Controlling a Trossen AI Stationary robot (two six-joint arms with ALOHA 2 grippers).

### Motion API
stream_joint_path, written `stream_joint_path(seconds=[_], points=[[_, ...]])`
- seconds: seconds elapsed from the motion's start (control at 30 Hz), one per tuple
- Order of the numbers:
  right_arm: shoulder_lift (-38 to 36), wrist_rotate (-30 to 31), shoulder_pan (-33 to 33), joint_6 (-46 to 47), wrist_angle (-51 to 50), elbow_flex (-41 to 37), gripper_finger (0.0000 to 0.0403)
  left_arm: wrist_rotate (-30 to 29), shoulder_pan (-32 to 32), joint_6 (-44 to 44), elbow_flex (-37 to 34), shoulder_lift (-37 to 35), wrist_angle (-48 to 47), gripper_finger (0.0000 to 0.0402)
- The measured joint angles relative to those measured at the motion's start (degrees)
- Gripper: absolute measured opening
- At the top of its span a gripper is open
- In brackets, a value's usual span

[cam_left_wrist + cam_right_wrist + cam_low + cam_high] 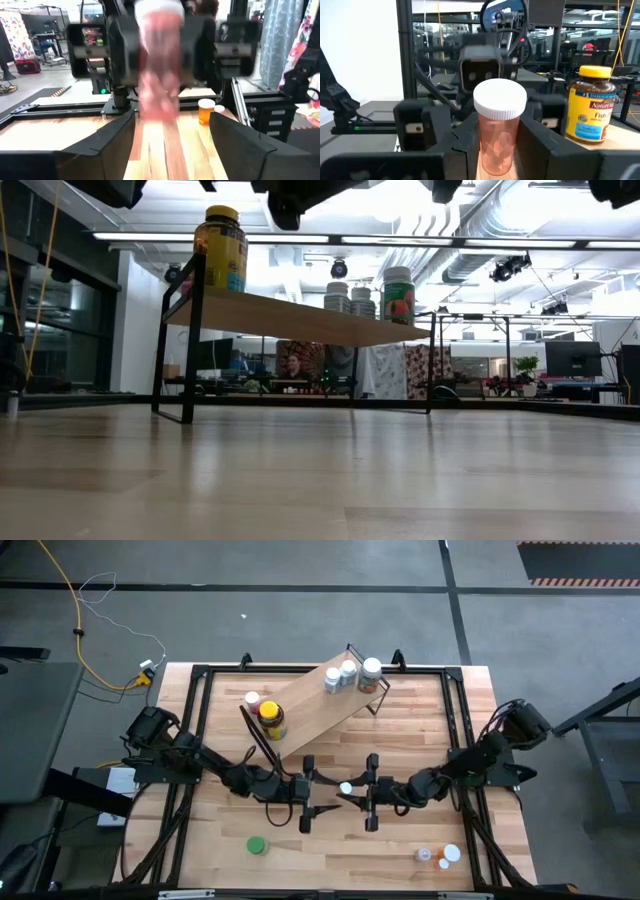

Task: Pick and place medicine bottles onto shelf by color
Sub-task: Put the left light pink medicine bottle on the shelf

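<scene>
Pink and translucent, a small cylindrical pill bottle (498, 131) with a ribbed white screw cap stands upright between the dark fingers of the right pincer (366, 795), which pinches its body, raised over the middle of the butcher-block worktop (420, 750). The left pincer (311, 797) faces it from just beside, its fingers spread on either side of the bottle and apart from it; in the left wrist view the bottle is a pink blur close ahead.

Toward the far edge sits the shelf (315, 708), a long light-wood board on black wire frame ends, set at a slant. At its left end stands a broad amber jar (270, 720) with a yellow lid and a glossy yellow and blue label, a white-capped bottle (252, 699) beside it. At its right end cluster three white-capped bottles (347, 674).

Near the front edge, a green bottle (257, 845) stands left of centre. By the front right corner are a tiny orange bottle (424, 855) and two white-capped ones (449, 856).
</scene>
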Motion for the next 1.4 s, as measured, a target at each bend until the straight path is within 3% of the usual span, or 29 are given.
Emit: stream_joint_path(seconds=[0.2,0.4,0.57,0.7,1.0,1.1,1.23,1.3,1.4], points=[[-5.6,0.2,0.0,-0.1,-7.6,0.0,0.0099,0.0,-0.5,0.0,0.0,-1.6,-5.0,0.026],[-11.4,5.7,-0.3,-0.2,-17.1,0.0,0.0099,3.5,-2.2,-4.3,0.0,-8.2,-20.4,0.0258],[-13.1,6.6,-2.9,0.7,-22.9,0.0,0.0099,8.1,-3.9,-10.2,0.0,-15.8,-33.7,0.0257],[-12.6,5.7,-7.4,3.2,-27.2,0.0,0.0099,4.3,-6.2,-12.0,-1.0,-22.2,-38.2,0.0257],[-9.4,1.4,-19.8,4.8,-26.6,-0.1,0.0099,-13.4,-11.7,-2.6,-14.0,-39.4,-24.0,0.0257],[-6.8,1.9,-24.2,5.0,-23.5,-0.1,0.0099,-14.7,-11.6,-1.6,-18.2,-45.7,-22.0,0.0257],[-3.5,9.2,-29.6,7.8,-19.2,-0.1,0.0099,-14.7,-11.5,-2.9,-21.4,-51.3,-22.7,0.0257],[-2.4,12.7,-32.4,11.4,-18.9,-0.1,0.0099,-14.5,-11.5,-3.4,-22.3,-52.7,-22.6,0.0256],[-1.3,12.6,-36.0,15.6,-20.4,-0.1,0.0099,-14.5,-11.7,-4.1,-22.6,-53.5,-22.6,0.0256]])
